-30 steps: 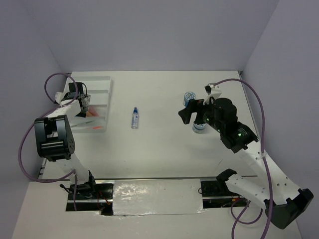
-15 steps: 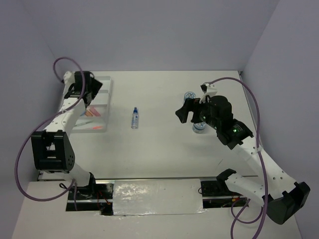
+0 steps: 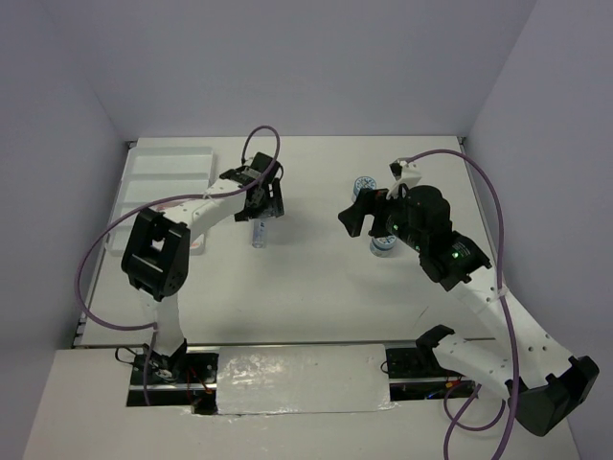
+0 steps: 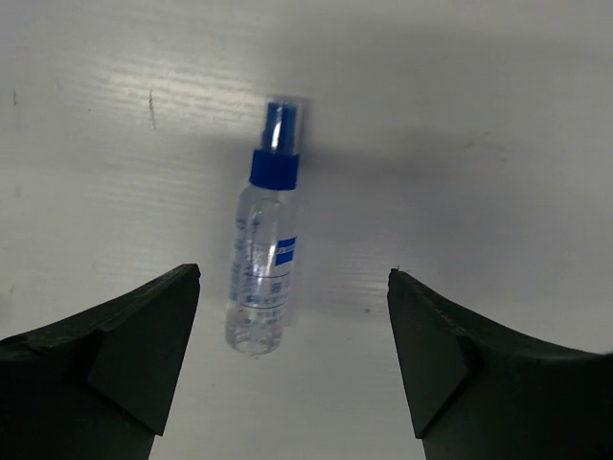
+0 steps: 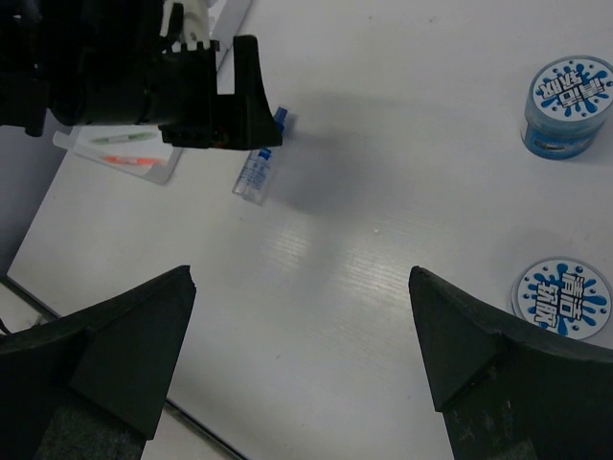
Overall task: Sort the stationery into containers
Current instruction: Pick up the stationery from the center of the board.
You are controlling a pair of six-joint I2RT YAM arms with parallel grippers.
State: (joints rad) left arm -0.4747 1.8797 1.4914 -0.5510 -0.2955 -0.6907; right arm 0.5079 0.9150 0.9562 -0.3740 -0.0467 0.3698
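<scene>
The bottle is seen lying lengthwise between the wide-open left end effector's fingers, seemingly below them.

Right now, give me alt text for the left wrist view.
A small clear bottle with a blue cap lies flat on the white table, framed by the left gripper's open black fingers, its cap toward the top.

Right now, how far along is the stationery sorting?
Done: a thin green pen and an orange piece lie in the white divided plastic tray. In hand: nothing; the left gripper hovers open over the small clear bottle with a blue cap. Left: that bottle and two round blue-and-white tubs on the table, near the open, empty right gripper.
</scene>
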